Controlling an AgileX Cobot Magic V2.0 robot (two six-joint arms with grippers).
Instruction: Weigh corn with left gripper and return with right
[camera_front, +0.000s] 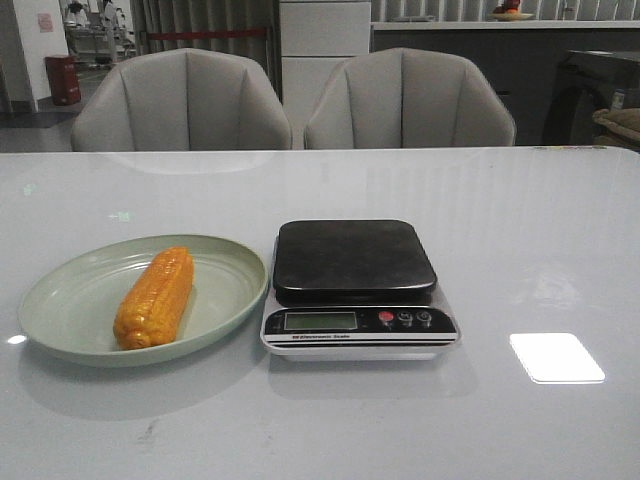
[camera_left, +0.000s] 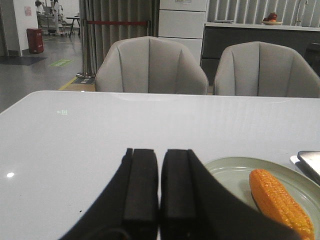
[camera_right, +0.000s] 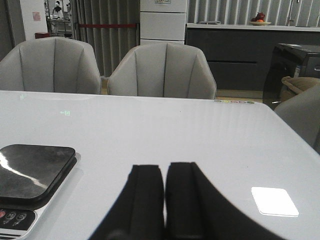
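Front view: nearest me, the scale (camera_front: 358, 290) sits on the white surface (camera_front: 540, 250), just beside the pale green plate (camera_front: 70, 300) holding the corn (camera_front: 155, 297). Left wrist view: my left gripper (camera_left: 159, 192), fingers (camera_left: 141, 185) partly open, empty; corn just beyond, to their side. Right wrist view: right gripper (camera_right: 164, 197) partly open, empty.

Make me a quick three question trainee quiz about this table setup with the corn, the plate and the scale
1. True or false: the corn lies on the scale.
2. What shape is the plate: A round, B oval, C square?
3. Fill in: the left gripper and right gripper each have fingers that are ____.

Key: 1 false, it lies on the plate, left of the scale. 2 A. 3 partly open, holding nothing.
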